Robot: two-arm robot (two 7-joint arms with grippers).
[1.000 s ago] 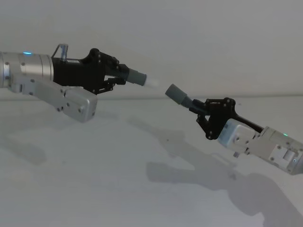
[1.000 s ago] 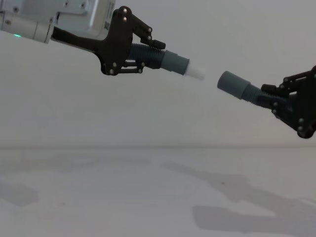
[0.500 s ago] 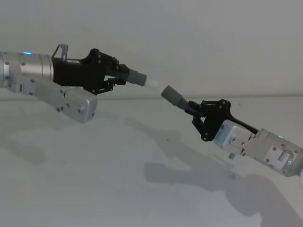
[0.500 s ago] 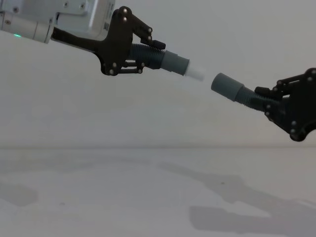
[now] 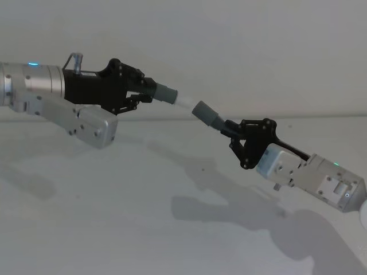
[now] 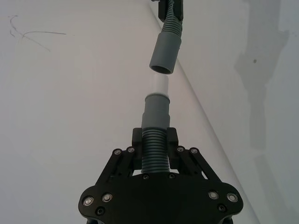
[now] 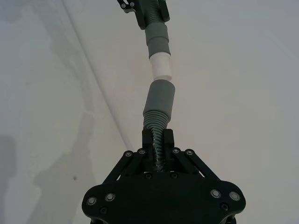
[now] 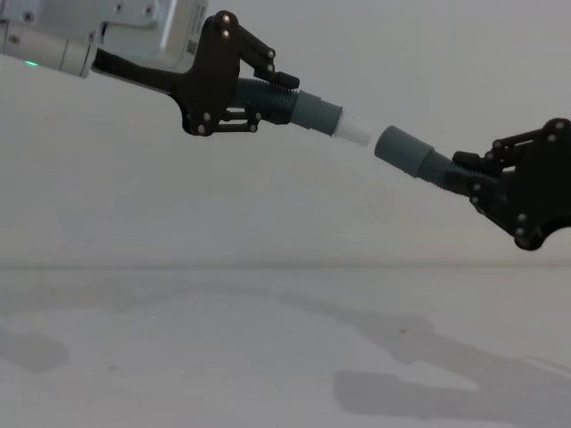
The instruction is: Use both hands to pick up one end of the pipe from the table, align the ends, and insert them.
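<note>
Ribbed dark grey hose piece with a white tip [image 8: 294, 109], clamped in the left gripper's [image 8: 239, 98] fingers, nearly meets the grey-socket hose piece [image 8: 412, 157] that the right gripper's [image 8: 496, 183] fingers grip, above the white worktop [image 8: 178, 357].

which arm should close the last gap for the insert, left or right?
Right, probably. The right gripper holds the grey socket nearly lined up with the white tip, a small gap apart. The left gripper can simply hold.
</note>
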